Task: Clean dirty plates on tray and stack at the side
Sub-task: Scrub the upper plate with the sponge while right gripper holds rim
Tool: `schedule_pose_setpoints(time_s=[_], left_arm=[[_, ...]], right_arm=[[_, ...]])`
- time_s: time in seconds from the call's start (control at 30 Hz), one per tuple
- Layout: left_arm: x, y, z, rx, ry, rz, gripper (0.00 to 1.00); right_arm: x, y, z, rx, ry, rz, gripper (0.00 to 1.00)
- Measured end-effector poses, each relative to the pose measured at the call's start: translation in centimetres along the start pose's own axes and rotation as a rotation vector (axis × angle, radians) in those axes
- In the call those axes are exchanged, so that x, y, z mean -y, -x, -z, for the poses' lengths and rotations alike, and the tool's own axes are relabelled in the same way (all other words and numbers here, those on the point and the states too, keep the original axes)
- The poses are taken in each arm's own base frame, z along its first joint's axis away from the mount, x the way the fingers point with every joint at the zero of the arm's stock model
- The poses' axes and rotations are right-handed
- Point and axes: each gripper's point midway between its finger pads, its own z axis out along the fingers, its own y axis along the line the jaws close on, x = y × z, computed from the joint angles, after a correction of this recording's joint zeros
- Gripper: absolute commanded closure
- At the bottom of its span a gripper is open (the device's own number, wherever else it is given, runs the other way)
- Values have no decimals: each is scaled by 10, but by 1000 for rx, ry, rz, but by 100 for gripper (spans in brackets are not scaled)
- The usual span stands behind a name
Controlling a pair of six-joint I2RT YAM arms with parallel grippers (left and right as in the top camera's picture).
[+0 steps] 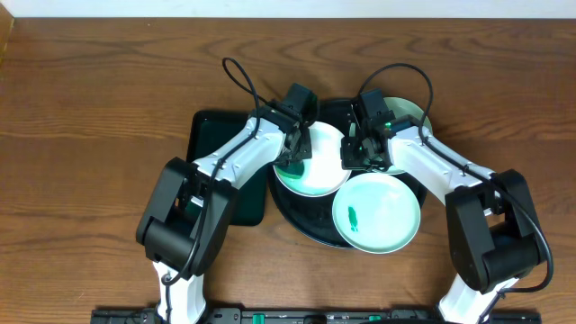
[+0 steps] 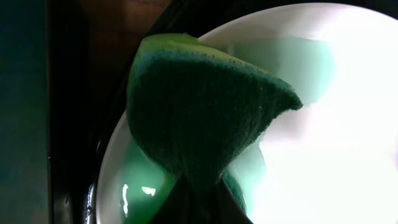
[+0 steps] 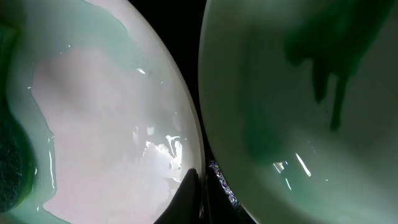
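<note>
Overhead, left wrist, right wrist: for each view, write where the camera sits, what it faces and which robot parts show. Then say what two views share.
Overhead: above the table, facing straight down; left arm, right arm, tray and three plates show.
Left wrist: on the left arm, facing the sponge held before a plate; two dark fingertips show.
Right wrist: on the right arm, facing two plate rims close up; two dark fingertips show.
Shared: both wrist views show the same plate and the sponge.

No legible text, label, brand or number anywhere; specks on black base rail point(image 1: 288, 317) perhaps markings, too small.
</note>
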Motion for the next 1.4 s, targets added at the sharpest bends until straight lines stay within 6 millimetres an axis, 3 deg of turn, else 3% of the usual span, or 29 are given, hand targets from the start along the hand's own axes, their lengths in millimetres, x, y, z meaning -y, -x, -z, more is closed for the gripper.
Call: schedule_pose_setpoints(time_s=[0.8, 1.03, 1.17, 1.4], left_arm=[[7, -7, 0, -54, -68, 14, 93], [18, -13, 5, -97, -136, 15, 93], [29, -18, 15, -114, -183, 6, 93], [42, -10, 54, -24, -217, -34, 93]], right_arm=[[2, 2, 0, 10, -11, 1, 99], [2, 2, 0, 12, -15, 1, 99], [2, 2, 0, 12, -15, 1, 99], [2, 2, 0, 12, -15, 1, 99]])
